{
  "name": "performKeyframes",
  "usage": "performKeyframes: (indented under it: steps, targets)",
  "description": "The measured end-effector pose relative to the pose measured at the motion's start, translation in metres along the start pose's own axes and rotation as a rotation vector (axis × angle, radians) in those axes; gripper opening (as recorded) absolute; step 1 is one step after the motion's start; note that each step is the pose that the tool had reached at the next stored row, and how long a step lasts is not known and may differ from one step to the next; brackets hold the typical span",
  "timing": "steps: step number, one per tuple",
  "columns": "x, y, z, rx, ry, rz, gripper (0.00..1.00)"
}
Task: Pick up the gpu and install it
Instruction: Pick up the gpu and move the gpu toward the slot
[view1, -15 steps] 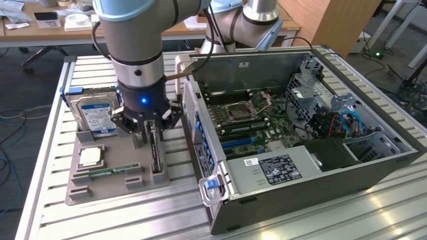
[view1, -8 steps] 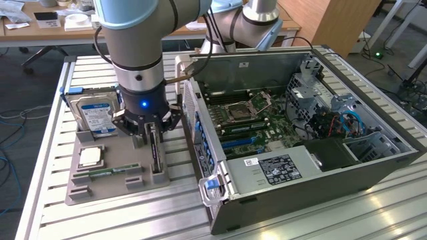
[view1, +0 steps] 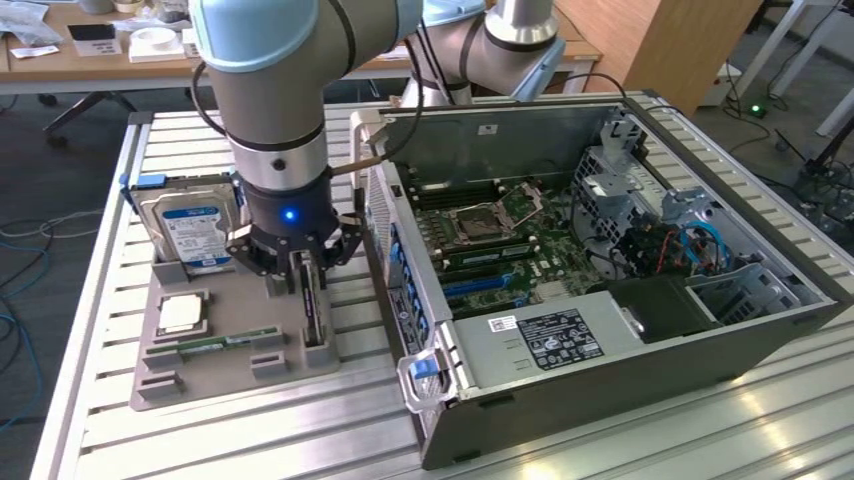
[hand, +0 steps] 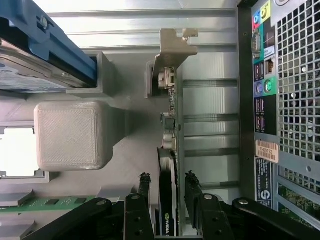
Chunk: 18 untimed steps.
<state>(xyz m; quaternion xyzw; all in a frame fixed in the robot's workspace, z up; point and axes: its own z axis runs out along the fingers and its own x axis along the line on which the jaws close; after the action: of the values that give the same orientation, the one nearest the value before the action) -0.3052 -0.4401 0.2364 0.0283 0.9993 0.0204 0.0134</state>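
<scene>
In the exterior view's lower left, nearest you, the grey holder tray (view1: 214, 372) carries the gpu (view1: 314, 315) (hand: 170, 125) standing on edge in its slot, just beside the open computer case (view1: 641, 372). Your gripper (view1: 300, 275) (hand: 167, 176) sits over the card with its fingers (hand: 144, 187) apart, one on either side, a gap at each face. Farther back in the tray stands the hard drive (view1: 187, 230).
</scene>
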Motion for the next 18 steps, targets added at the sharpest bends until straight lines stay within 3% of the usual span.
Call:
performKeyframes:
  steps: [4, 18]
  targets:
    - [0.0002, 0.0003, 0.005, 0.0002, -0.0001, 0.0, 0.42]
    - [0.0007, 0.0043, 0.0078, 0.0001, -0.0001, 0.0, 0.42]
